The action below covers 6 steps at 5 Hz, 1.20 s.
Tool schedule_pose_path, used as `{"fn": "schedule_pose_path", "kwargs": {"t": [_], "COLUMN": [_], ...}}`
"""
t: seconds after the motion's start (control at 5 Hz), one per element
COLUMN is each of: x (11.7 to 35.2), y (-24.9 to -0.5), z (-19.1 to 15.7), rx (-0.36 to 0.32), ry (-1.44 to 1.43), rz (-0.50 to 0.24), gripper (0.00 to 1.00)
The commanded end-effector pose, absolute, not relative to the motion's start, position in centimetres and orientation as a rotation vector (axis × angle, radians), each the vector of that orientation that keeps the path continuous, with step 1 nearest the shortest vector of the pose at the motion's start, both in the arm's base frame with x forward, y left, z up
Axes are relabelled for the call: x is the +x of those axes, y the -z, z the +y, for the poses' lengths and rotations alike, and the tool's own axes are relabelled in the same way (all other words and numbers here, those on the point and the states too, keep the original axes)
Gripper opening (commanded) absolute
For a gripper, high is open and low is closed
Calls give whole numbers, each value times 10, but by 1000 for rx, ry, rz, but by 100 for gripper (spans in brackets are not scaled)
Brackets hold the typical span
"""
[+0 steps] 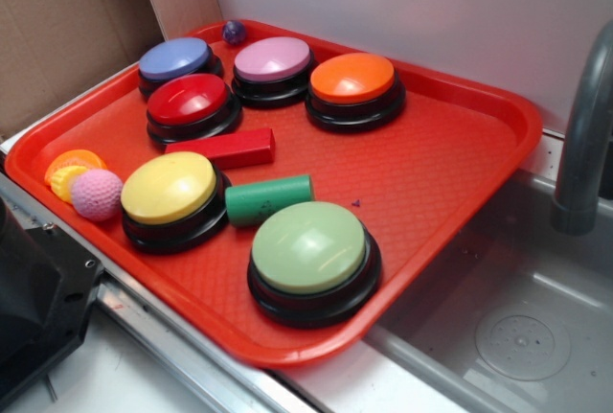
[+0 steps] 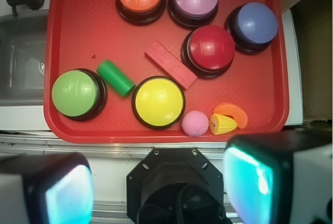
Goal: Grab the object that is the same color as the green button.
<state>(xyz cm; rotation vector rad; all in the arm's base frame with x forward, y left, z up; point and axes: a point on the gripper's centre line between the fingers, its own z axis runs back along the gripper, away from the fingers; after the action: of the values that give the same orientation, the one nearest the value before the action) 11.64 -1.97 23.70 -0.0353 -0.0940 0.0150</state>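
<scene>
Where it lies between buttons, matte green cylinder.

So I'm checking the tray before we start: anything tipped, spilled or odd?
Nothing stands out. The green cylinder and red block lie on their sides among six upright buttons on the red tray, with nothing spilled or damaged.

Red tray with buttons, blocks, toys

In the wrist view the fingers are blurred and cut off at 6 o'clock. The faucet runs out of frame at 3 o'clock in the exterior view. The small purple ball is too small to identify.
</scene>
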Motion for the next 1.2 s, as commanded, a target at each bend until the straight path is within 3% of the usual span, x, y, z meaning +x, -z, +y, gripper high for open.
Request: {"fn": "schedule_pose_path", "kwargs": {"t": [0.0,0.6,0.8,1.0], "x": [116,150,171,189], "y": [-237,-218,-194,-166], "z": [-20,-32,-43,-52], "rx": [-35,86,135,142], "ry": [-15,371,564,740], "rz": [-94,-68,-51,-67], "gripper": [100,100,100,100]}}
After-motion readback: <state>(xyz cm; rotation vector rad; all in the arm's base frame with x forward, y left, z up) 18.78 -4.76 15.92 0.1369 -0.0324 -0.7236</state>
